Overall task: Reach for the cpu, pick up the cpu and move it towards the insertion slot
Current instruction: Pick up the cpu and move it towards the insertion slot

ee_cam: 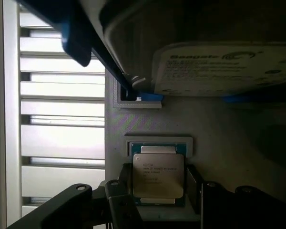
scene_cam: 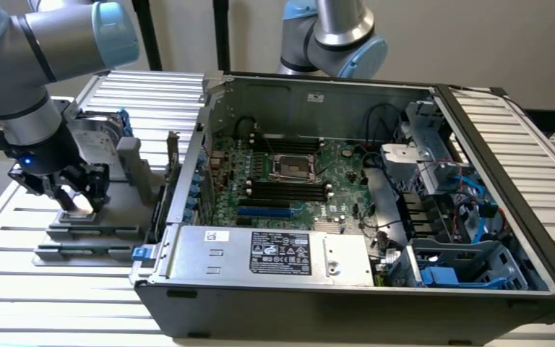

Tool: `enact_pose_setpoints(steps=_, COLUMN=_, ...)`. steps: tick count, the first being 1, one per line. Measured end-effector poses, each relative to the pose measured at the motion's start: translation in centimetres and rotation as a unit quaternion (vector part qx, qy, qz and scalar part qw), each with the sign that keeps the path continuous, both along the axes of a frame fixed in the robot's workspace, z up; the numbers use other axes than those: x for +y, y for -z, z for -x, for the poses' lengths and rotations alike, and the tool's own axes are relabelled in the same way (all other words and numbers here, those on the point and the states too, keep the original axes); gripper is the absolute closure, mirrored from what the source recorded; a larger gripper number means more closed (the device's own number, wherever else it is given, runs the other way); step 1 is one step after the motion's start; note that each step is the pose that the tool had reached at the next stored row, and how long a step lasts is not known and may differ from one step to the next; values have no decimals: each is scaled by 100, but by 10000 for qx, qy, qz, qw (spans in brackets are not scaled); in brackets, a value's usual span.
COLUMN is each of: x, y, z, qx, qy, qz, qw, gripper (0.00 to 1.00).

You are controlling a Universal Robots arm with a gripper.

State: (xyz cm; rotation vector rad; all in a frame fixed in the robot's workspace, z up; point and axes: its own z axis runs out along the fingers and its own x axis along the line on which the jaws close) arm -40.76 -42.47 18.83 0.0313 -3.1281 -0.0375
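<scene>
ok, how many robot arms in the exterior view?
2. One arm at the exterior view's left, its gripper over the cpu beside the PC case; the other arm behind the case, top centre. Others may be out of frame.

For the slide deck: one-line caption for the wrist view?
Gripper down at the small square silver-topped cpu seated in its pale grey holder, blue-framed silver hard drive nearby.

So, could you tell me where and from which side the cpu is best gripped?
Probably by two opposite side edges, coming straight down from above. The cpu lies flat, metal lid up, in a shallow grey holder, so its thin edges are the only graspable part.
</scene>
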Motion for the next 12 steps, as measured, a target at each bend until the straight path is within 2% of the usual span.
enact_pose_setpoints(steps=12, x=0, y=-527, z=-44, qx=2, qy=-1, qz=-3, qw=10000, gripper=45)
